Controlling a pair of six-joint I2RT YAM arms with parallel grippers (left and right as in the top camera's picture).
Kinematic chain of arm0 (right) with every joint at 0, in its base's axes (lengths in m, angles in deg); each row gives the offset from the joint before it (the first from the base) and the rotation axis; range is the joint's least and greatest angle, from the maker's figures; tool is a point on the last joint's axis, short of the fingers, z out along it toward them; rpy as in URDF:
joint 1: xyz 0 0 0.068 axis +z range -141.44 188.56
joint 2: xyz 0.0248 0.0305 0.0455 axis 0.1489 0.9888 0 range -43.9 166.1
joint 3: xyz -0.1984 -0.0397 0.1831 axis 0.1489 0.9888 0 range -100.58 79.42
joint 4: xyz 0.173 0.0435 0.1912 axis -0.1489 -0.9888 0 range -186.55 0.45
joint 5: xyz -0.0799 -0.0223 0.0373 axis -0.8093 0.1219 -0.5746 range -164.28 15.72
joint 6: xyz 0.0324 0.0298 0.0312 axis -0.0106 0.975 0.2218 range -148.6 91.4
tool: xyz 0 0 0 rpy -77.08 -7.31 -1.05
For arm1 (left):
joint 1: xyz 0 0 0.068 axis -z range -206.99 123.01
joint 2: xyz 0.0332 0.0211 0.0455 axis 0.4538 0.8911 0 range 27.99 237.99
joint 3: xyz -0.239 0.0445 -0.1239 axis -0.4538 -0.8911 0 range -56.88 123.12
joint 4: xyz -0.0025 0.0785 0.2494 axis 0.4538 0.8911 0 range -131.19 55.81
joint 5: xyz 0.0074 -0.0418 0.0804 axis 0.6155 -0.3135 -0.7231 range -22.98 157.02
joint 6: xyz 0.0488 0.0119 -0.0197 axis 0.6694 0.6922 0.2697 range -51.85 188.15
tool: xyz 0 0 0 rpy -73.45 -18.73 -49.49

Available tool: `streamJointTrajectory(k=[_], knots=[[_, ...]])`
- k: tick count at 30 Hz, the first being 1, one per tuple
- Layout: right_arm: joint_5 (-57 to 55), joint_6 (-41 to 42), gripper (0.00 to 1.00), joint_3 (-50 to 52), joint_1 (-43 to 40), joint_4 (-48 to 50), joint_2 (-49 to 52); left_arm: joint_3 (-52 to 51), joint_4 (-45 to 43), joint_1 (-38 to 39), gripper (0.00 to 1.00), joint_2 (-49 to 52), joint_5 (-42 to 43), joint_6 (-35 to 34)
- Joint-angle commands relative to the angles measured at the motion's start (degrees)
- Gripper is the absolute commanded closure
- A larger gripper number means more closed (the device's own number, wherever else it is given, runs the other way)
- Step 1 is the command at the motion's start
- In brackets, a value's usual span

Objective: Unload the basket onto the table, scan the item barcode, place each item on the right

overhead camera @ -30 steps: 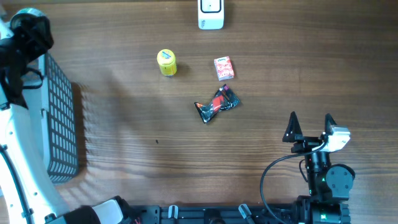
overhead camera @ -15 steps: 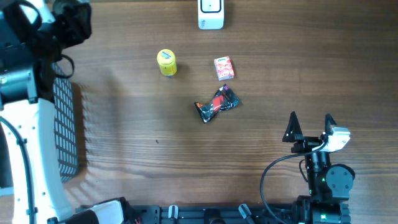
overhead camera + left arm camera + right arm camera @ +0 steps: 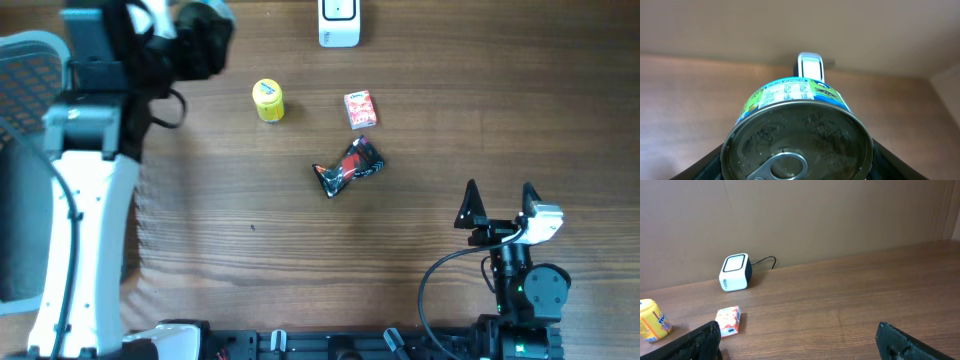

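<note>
Right gripper (image 3: pixel 498 195) sits at the near table edge, jaws wide apart, holding nothing. Farther out on the left, left gripper (image 3: pixel 210 35) is clamped on the can (image 3: pixel 797 125), green label, pull-tab lid facing its camera. White scanner (image 3: pixel 810 67) sits beyond it.

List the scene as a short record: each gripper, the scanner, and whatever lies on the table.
left gripper: closed on a tin, pull-tab end facing the wrist camera
tin: green and blue label; the scanner shows straight beyond it in the left wrist view
scanner: white, at the far edge of the table, nothing touching it
right gripper: open, empty, near the front right
loose items: yellow tub, small red box, dark crumpled packet, all apart from each other
</note>
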Motion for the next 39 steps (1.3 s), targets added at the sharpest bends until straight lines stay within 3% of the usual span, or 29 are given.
streamJointTrajectory(k=[1,12,18,25,39], knots=[[0.0,0.4,0.00,0.1,0.3,0.2,0.1,1.4,3.4,5.1,0.41,4.6,-4.6,-0.5],[0.0,0.4,0.00,0.1,0.3,0.2,0.1,1.4,9.5,15.3,0.38,13.7,-6.0,0.2],[0.0,0.4,0.00,0.1,0.3,0.2,0.1,1.2,18.4,18.2,0.39,16.6,-10.7,4.3],[0.0,0.4,0.00,0.1,0.3,0.2,0.1,0.7,22.6,18.4,0.42,16.6,-11.0,10.3],[0.0,0.4,0.00,0.1,0.3,0.2,0.1,0.7,26.1,18.5,0.41,16.6,3.6,25.8]])
